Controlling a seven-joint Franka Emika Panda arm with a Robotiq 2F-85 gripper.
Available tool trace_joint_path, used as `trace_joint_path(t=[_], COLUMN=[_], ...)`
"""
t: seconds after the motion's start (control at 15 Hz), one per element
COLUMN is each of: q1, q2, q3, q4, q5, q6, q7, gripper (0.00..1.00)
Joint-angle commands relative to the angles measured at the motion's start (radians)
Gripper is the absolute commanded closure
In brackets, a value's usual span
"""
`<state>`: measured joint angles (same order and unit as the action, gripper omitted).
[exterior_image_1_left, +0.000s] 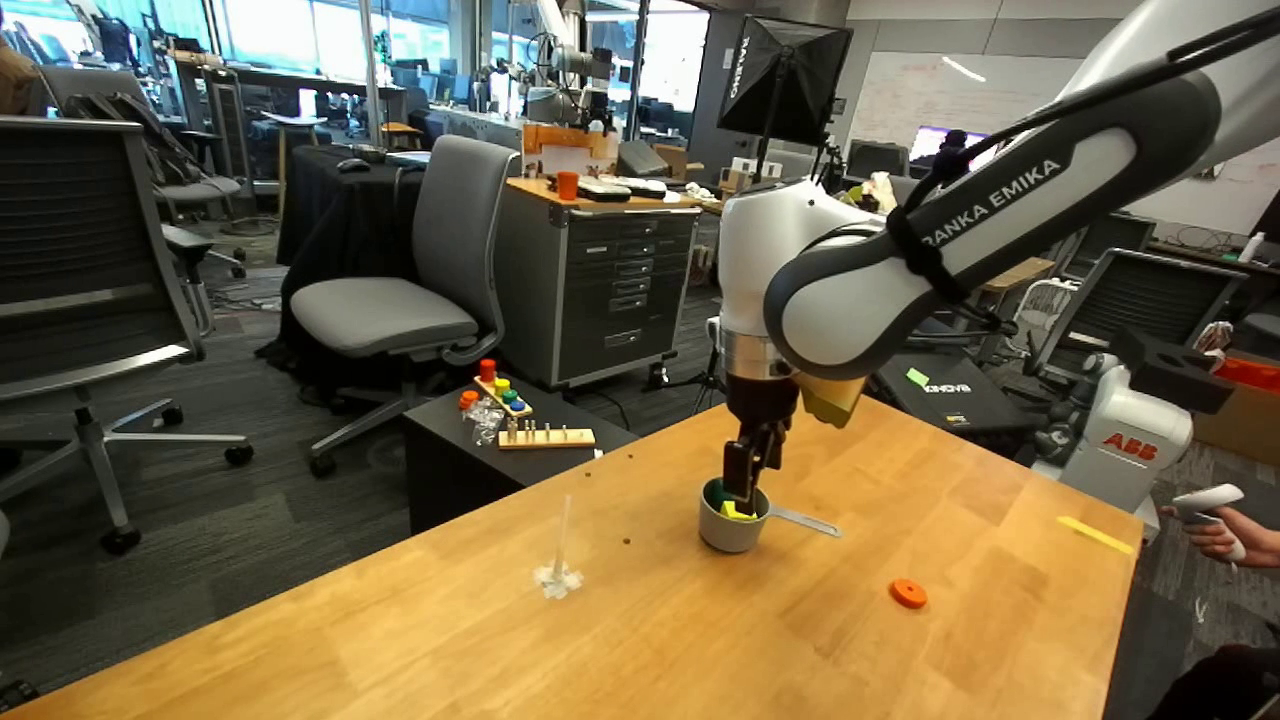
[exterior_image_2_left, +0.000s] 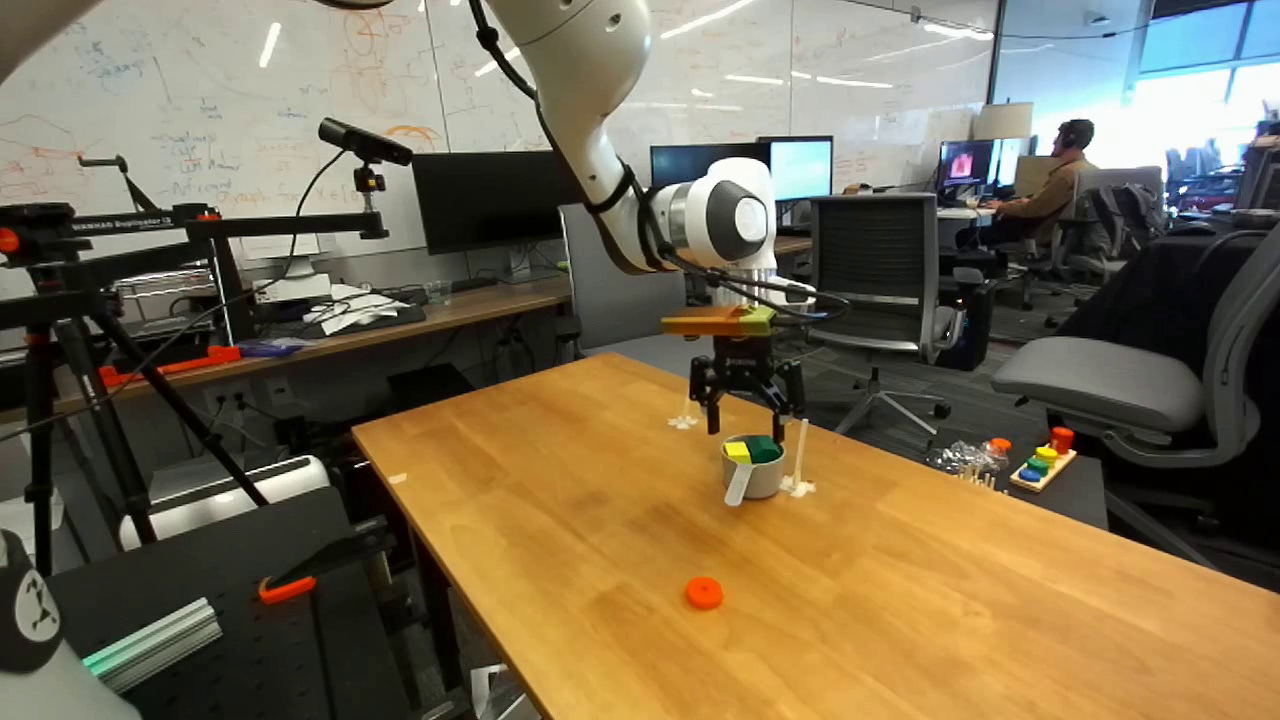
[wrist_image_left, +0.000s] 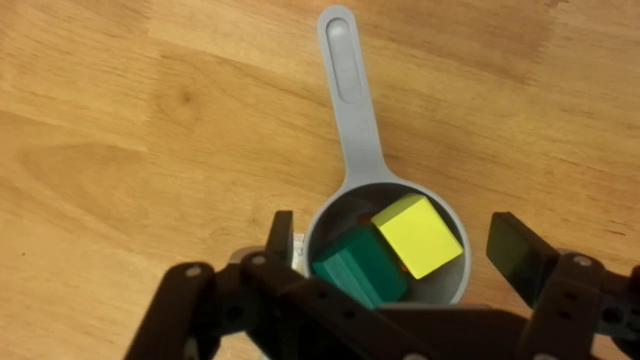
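A grey cup with a long flat handle (wrist_image_left: 356, 125) stands upright on the wooden table. Inside it lie a yellow block (wrist_image_left: 419, 240) and a dark green block (wrist_image_left: 362, 262), with a bit of something red showing beneath them. My gripper (wrist_image_left: 392, 222) is open above the cup, its two fingers spread wider than the rim. No object is between the pads. In an exterior view the gripper (exterior_image_2_left: 746, 430) hangs just over the cup (exterior_image_2_left: 765, 482), apart from the table. The lower part of the cup's rim is hidden by the gripper in the wrist view.
An orange disc (exterior_image_1_left: 908, 593) lies on the table, and thin upright sticks, one pale stick (exterior_image_2_left: 800, 455) close by the cup, are taped down. A yellow strip (exterior_image_1_left: 1095, 535) marks the table's edge. Beside the table, a black stand bears a peg board (exterior_image_1_left: 545, 438) and coloured pieces.
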<state>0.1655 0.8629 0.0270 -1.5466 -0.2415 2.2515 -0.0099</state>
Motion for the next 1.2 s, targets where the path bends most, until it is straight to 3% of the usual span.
trace_joint_path(t=[0.0,0.27,0.93,1.0,1.13], q1=[0.01,0.071,0.224,0.205,0.214], q2=[0.002,-0.059,-0.322,-0.235,-0.275], q3=[-0.005,-0.021,0.04,0.048,0.053], q4=[0.021,-0.068,-0.307,-0.21,-0.25], q5=[0.015,-0.048,-0.145,-0.118,-0.124], q6=[-0.036,-0.003,0.017,-0.006,-0.007], q7=[0.012,0.046,0.096,0.067,0.076], gripper=[0.0,0.0,0.0,0.0,0.0])
